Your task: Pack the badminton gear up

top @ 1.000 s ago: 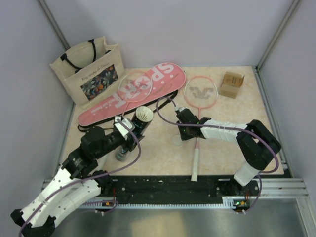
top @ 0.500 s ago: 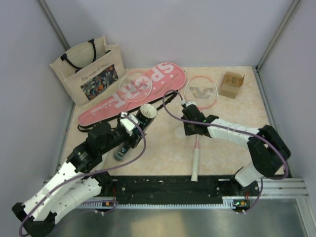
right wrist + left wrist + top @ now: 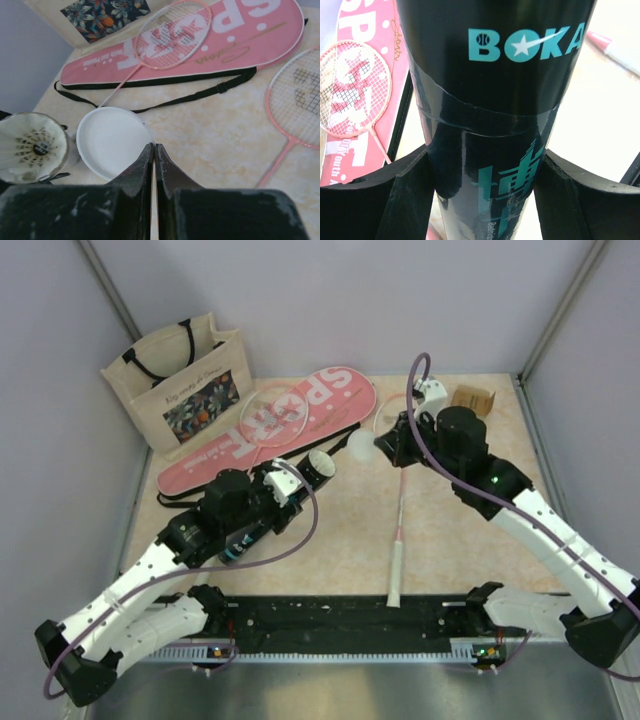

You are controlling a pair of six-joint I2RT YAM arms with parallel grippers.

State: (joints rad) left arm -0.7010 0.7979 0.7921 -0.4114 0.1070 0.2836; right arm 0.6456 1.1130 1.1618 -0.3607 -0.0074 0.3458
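Your left gripper (image 3: 482,197) has its fingers spread wide around the dark tube (image 3: 490,75), one finger pressed on each side, so the tube is clamped. From above you see it held off the table and tilted, with its open mouth aimed toward the far right. White shuttlecocks (image 3: 32,147) sit inside that mouth.

Your right gripper (image 3: 153,152) is pinched fully together on the rim of a thin white lid (image 3: 112,142). It holds the lid in the air just beside the tube's mouth; whether lid and tube touch I cannot tell from these angles.

The pink cover (image 3: 340,390) lies slantwise near the far edge of the table (image 3: 345,540), toward the left, with one racket (image 3: 275,415) resting on it. The second racket (image 3: 395,570) lies right of centre, handle toward the near edge, head partly under your right arm. The tote bag (image 3: 185,380) stands in the far left corner and the cardboard box (image 3: 475,397) in the far right.
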